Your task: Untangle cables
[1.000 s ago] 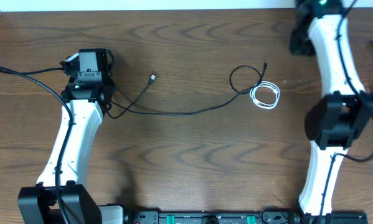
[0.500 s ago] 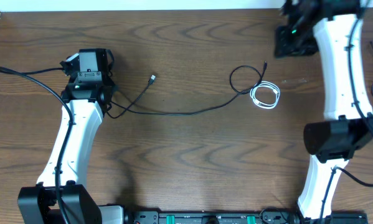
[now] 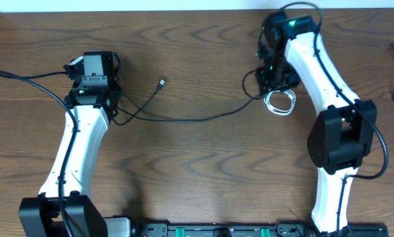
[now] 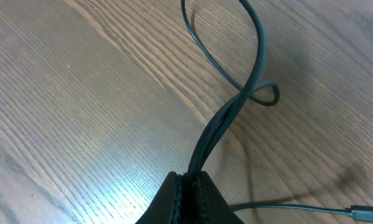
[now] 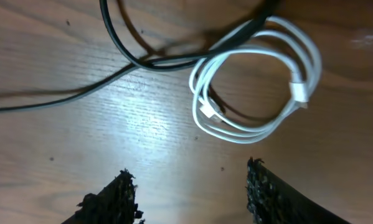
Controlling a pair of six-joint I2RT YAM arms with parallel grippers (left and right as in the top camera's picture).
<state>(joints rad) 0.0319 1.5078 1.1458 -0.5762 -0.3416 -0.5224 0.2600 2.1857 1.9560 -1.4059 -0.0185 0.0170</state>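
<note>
**Toward the table's [image 3: 197, 171] far right: white cable coil [image 5: 299, 90]**

Right gripper [image 5: 192, 180] hovers over it, fingers wide apart; the coil touches the black cable's [image 3: 183, 119] loop. Left gripper [image 4: 189, 186], near the left edge, pinches the black cable, which trails across the table's middle.

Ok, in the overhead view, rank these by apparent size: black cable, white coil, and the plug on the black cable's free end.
1. black cable, stretched across much of the table.
2. white coil, a small bundle.
3. plug, tiny.
Apart from the cable's held part, all three lie flat on the table, so nearness to the camera doesn't skew this.
</note>
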